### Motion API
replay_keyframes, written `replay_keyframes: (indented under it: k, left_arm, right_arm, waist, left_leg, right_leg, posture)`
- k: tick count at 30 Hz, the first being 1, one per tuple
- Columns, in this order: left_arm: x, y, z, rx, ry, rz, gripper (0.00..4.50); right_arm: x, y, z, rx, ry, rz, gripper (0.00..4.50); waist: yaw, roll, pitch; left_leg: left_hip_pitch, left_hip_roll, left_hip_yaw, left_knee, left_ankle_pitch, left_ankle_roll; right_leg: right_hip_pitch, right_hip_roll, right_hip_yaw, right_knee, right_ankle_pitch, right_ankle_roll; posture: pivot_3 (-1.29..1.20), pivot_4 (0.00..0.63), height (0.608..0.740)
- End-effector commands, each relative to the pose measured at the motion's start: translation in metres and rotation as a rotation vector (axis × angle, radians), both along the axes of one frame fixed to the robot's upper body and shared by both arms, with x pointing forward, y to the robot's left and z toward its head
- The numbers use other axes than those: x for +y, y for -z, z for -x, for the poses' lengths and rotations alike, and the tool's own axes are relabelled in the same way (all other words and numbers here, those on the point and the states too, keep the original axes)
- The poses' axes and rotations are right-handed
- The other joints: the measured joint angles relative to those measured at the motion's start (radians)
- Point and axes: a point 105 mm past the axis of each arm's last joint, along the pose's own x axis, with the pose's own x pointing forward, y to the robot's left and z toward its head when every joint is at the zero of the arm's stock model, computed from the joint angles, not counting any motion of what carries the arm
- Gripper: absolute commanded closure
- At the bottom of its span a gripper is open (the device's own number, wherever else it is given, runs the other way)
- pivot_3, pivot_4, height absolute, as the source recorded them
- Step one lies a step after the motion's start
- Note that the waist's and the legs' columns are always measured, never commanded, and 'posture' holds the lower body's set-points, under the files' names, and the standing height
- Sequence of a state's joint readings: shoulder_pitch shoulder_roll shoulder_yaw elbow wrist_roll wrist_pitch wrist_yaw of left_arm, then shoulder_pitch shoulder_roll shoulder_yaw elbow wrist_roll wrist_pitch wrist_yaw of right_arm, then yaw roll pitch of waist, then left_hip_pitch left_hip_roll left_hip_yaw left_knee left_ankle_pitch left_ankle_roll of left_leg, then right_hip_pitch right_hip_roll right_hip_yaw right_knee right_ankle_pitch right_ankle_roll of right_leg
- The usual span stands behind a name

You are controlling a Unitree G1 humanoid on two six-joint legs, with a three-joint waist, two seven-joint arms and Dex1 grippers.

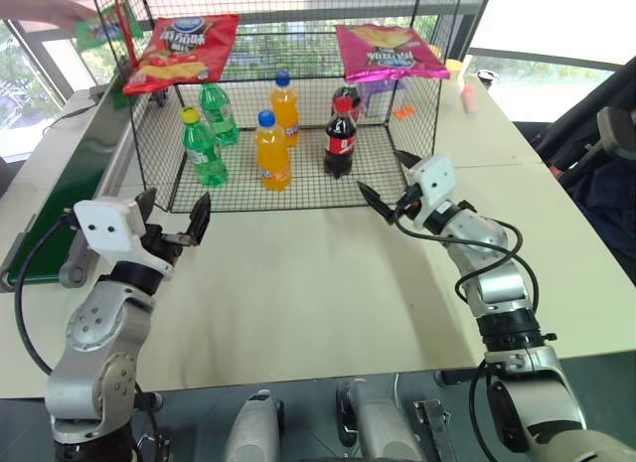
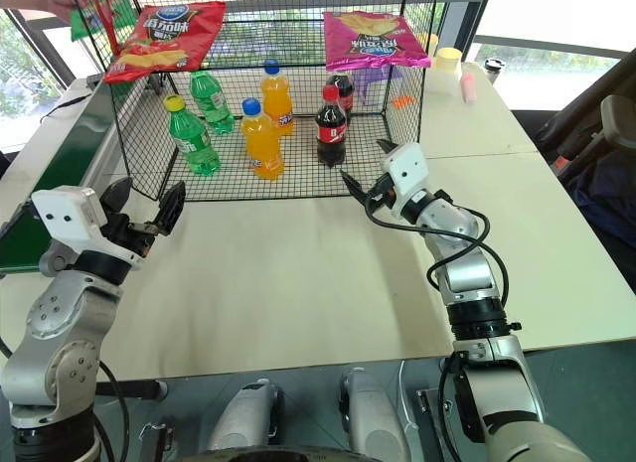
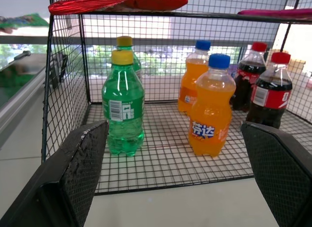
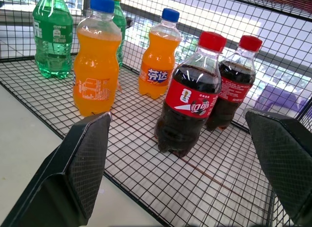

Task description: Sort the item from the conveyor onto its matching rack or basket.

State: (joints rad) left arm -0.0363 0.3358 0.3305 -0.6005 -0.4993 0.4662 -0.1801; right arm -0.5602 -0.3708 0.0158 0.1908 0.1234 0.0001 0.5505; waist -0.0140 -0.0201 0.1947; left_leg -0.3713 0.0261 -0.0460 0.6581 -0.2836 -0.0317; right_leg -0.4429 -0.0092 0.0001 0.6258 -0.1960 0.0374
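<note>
The item, a shiny green crisp bag (image 1: 103,26), is held up by a person's hand (image 1: 52,9) at the far left, above the far end of the conveyor (image 1: 68,184). That dark green belt runs along the table's left side. The rack (image 1: 159,134), a big black wire cage, stands at the back middle, with a red crisp bag (image 1: 183,49) and a pink crisp bag (image 1: 388,49) on its upper shelf. My left gripper (image 1: 174,216) hangs open before the cage's front left corner. My right gripper (image 1: 390,181) is open at its front right corner. Both are empty.
On the cage floor stand green bottles (image 1: 204,144), orange bottles (image 1: 271,149) and cola bottles (image 1: 340,139). A few small items (image 1: 467,89) sit on the table behind the cage at the right. Bare tabletop (image 1: 298,283) lies between my arms.
</note>
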Motion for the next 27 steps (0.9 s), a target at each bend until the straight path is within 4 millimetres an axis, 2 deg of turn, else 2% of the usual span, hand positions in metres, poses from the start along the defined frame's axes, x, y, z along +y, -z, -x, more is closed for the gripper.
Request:
replay_keyframes:
  k: [1, 7, 27]
  left_arm:
    - [-0.003, -0.01, 0.003, -0.038, 0.03, -0.007, 0.0]
    - [-0.003, -0.009, 0.003, -0.032, 0.024, -0.016, 0.0]
    - [0.017, -0.009, 0.006, -0.025, -0.062, -0.074, 0.0]
  right_arm:
    - [0.002, -0.017, 0.001, -0.078, -0.021, 0.02, 0.03]
    - [0.002, -0.018, 0.0, -0.086, -0.023, 0.024, 0.03]
    - [0.007, -0.027, -0.005, -0.105, -0.072, 0.049, 0.03]
  waist:
    - [0.0, 0.0, 0.0]
    - [0.0, 0.0, 0.0]
    - [-0.001, 0.0, 0.0]
  left_leg:
    - [0.0, 0.0, 0.0, 0.001, 0.0, 0.0]
    - [0.0, 0.0, 0.0, 0.004, 0.0, 0.0]
    - [0.0, 0.0, 0.0, 0.005, 0.0, 0.0]
  right_leg:
    - [0.0, 0.0, 0.0, 0.001, 0.0, 0.0]
    - [0.0, 0.0, 0.0, 0.003, -0.002, -0.003]
    - [0.0, 0.0, 0.0, 0.003, -0.002, -0.003]
  posture:
    - [0.0, 0.15, 0.74]
    - [0.0, 0.15, 0.74]
    - [0.0, 0.15, 0.74]
